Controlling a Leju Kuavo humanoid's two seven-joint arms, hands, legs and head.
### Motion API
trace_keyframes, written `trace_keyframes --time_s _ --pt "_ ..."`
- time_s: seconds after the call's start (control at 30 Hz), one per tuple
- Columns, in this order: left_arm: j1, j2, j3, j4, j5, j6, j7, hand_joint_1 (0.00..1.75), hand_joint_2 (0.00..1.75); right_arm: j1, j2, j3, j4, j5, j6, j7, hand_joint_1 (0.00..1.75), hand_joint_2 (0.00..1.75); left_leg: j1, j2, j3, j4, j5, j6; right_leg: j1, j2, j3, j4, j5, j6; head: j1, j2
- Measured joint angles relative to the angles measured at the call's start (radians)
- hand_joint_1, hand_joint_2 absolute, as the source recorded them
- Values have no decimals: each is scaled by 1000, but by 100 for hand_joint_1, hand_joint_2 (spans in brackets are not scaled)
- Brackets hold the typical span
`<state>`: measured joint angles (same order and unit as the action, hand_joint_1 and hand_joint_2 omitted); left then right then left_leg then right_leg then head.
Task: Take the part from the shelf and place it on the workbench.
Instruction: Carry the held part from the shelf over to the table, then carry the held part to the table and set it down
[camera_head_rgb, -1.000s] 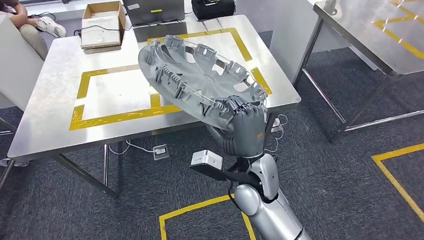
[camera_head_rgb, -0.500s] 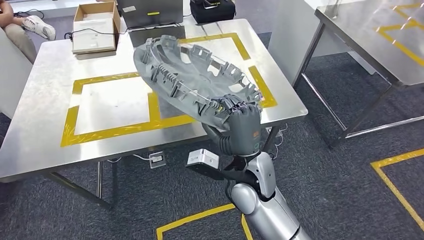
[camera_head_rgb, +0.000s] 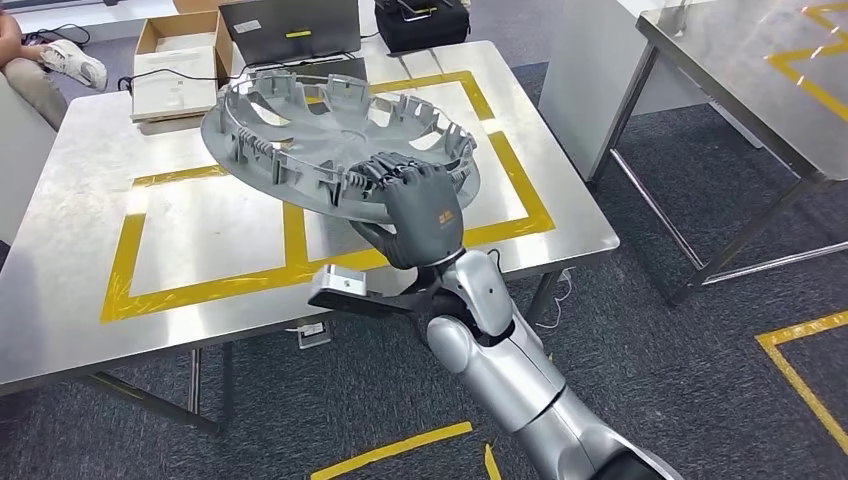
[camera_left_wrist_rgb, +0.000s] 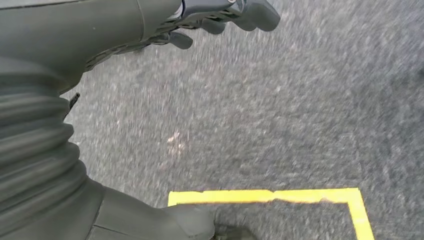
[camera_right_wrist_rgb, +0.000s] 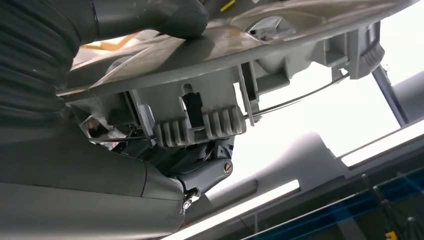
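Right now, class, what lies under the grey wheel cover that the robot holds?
Under the wheel cover, gripped at its near rim by the right hand, lies the steel workbench with its yellow tape outline. The part of the bench directly beneath is covered, so contact cannot be judged.

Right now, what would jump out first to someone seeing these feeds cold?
The big grey wheel cover, gripped at its near rim by the right hand and held tilted above the steel workbench with its yellow tape rectangles. The left hand hangs over grey carpet beside a taped yellow corner.
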<state>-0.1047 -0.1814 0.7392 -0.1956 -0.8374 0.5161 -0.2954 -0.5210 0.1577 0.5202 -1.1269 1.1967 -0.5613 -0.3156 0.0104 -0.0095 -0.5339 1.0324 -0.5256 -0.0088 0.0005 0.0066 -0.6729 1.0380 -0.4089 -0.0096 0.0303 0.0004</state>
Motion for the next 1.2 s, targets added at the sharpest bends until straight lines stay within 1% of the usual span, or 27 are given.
trace_keyframes --time_s 0.07,0.17,0.23,0.33,0.4,0.47,0.57,0.7,0.93,0.97,1.03,1.07,1.1,1.13,1.17,1.2 --pt "-7 -4 -14 0 -27 67 5 0 175 -53 23 11 74 47 5 50 175 175 0 2 7 -10 0 -1 1 0 1 0 -3 -5 -1 0" --pt "-13 -14 -34 -7 -83 155 13 0 175 -134 56 14 205 105 4 121 175 175 0 3 12 -22 -2 -5 1 0 1 0 -6 -9 -1 0" --pt "-14 -20 -39 -14 -114 173 18 0 175 -181 71 14 293 154 -5 165 175 175 0 3 13 -24 -1 -9 2 0 1 0 -6 -10 -1 0" --pt "-16 -25 -42 -13 -125 151 24 0 175 -249 85 15 417 230 -19 240 175 175 0 3 12 -25 2 -17 2 -1 1 0 -4 -13 -1 0" --pt "-16 -28 -44 -11 -129 132 28 0 175 -289 88 16 484 251 -19 266 87 87 0 3 12 -25 2 -20 2 -1 2 0 -3 -13 -1 0" --pt "-16 -30 -47 -9 -136 127 33 0 175 -318 88 16 536 253 -18 268 0 0 0 3 12 -24 3 -21 1 0 2 0 -1 -13 -1 0" --pt "-17 -31 -53 -8 -139 134 34 0 175 -347 89 16 587 250 -19 254 0 0 -1 4 13 -23 2 -21 1 0 4 -1 0 -12 0 0" --pt "-17 -33 -54 -7 -131 146 31 0 0 -358 96 16 622 245 -23 239 0 0 -1 4 13 -22 2 -21 1 0 6 -2 1 -10 -1 0" --pt "-16 -33 -53 -7 -114 125 50 0 0 -368 105 16 647 227 -25 221 0 0 -1 4 14 -21 2 -20 0 0 9 -4 2 -9 0 0" --pt "-15 -32 -53 -7 -110 119 53 0 0 -368 106 16 649 224 -26 218 0 0 -2 4 14 -19 1 -19 -1 0 10 -6 4 -7 0 0" --pt "-14 -30 -52 -6 -103 105 54 0 0 -368 111 15 652 216 -28 210 0 0 -5 3 13 -18 7 -10 -5 0 12 -13 12 -1 -1 0" --pt "-14 -31 -52 -6 -98 96 50 0 0 -368 113 14 653 211 -31 205 0 0 -1 5 18 -29 16 -3 -6 1 14 -19 15 4 -1 0" --pt "-14 -31 -51 -6 -94 90 46 0 0 -368 115 13 654 205 -33 199 0 0 2 7 25 -45 28 2 -4 2 13 -18 12 7 -1 0" --pt "-14 -31 -51 -6 -90 84 41 0 0 -369 117 11 654 200 -36 192 0 0 8 10 32 -61 39 5 -2 2 6 -3 -1 11 1 0" --pt "-14 -32 -50 -6 -88 79 37 0 0 -369 118 9 654 195 -39 187 0 0 14 13 37 -75 47 6 -2 3 -9 33 -25 17 2 0" --pt "-13 -31 -48 -6 -87 77 35 0 0 -368 117 7 656 192 -40 182 0 0 16 15 37 -78 51 6 -5 2 -33 92 -56 23 4 0"
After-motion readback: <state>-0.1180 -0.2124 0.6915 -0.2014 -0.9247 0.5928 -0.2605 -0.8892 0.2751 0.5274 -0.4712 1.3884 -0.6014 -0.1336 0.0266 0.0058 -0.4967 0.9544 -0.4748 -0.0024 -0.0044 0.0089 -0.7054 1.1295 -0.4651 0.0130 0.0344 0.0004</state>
